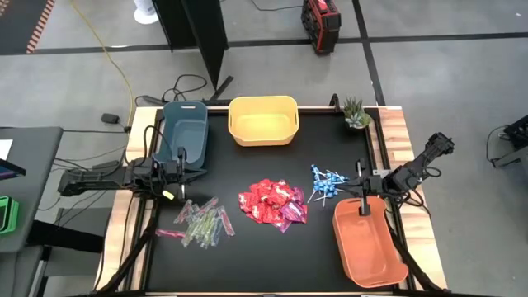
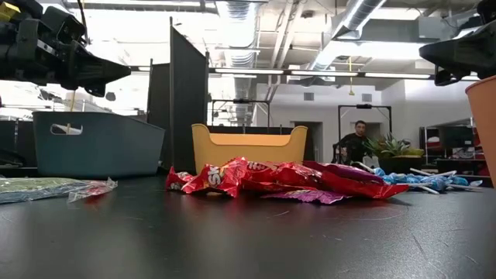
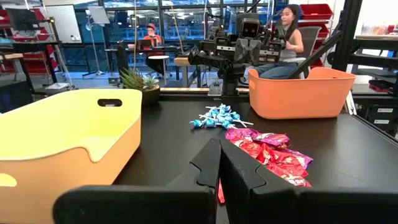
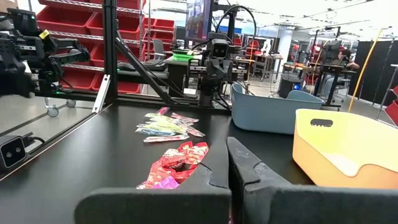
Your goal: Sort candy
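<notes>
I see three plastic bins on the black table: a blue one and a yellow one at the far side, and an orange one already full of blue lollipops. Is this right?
Not quite. The orange plastic bin is empty in the high view. The blue-wrapped lollipops on white sticks lie on the black table beside it. The blue plastic bin and yellow plastic bin do stand at the far side.

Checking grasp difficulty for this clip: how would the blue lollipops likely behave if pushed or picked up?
The blue lollipops lie in a loose pile beside the orange bin, so a push would probably scatter them. Their round heads on thin white sticks suggest they may roll or pivot. They look small and light; crinkly wrappers could slip in a pinch.
</notes>
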